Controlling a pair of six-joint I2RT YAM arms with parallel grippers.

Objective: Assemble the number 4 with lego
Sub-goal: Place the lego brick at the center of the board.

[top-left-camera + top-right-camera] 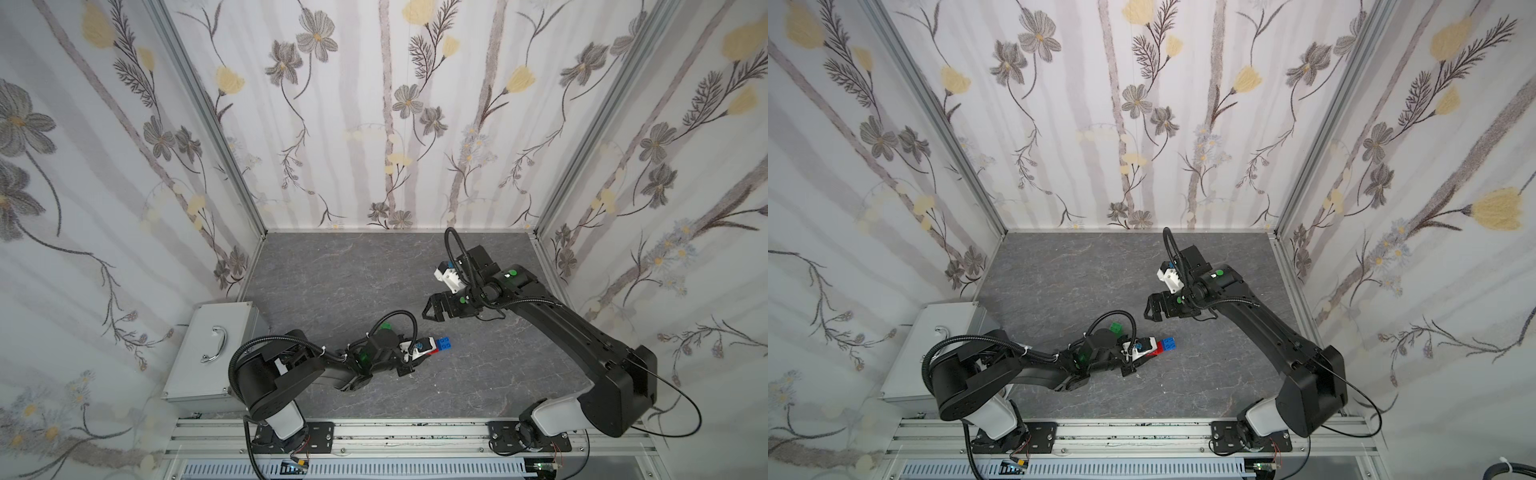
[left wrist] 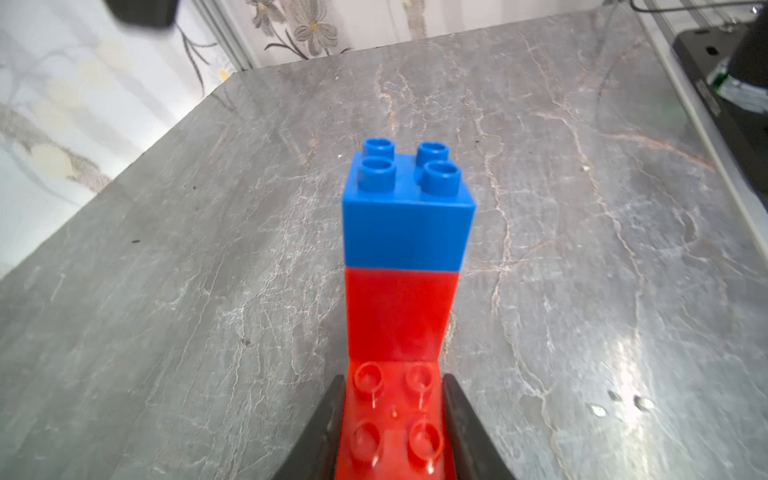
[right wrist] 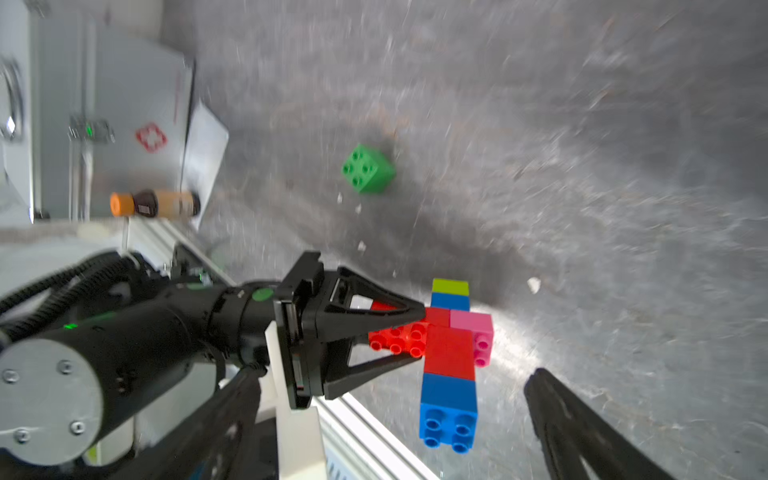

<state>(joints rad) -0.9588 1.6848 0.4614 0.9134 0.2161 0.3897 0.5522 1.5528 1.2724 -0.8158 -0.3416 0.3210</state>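
Slippage is the main risk: left pincer (image 3: 420, 336) pinches only one end of the red bar (image 3: 399, 338), so the unfinished 4 (image 3: 451, 353), held out over the mid worktop (image 3: 582, 166), could twist or shed bricks under a push. Right pincer (image 1: 428, 307) hangs spread and empty, well apart. Green brick (image 3: 368, 168) lies loose nearby and is easily knocked away.

I'm looking at grey stone-look tabletop (image 1: 332, 270): one dark green brick (image 3: 368, 168) lies loose on it, metal case (image 1: 212, 353) at its edge.
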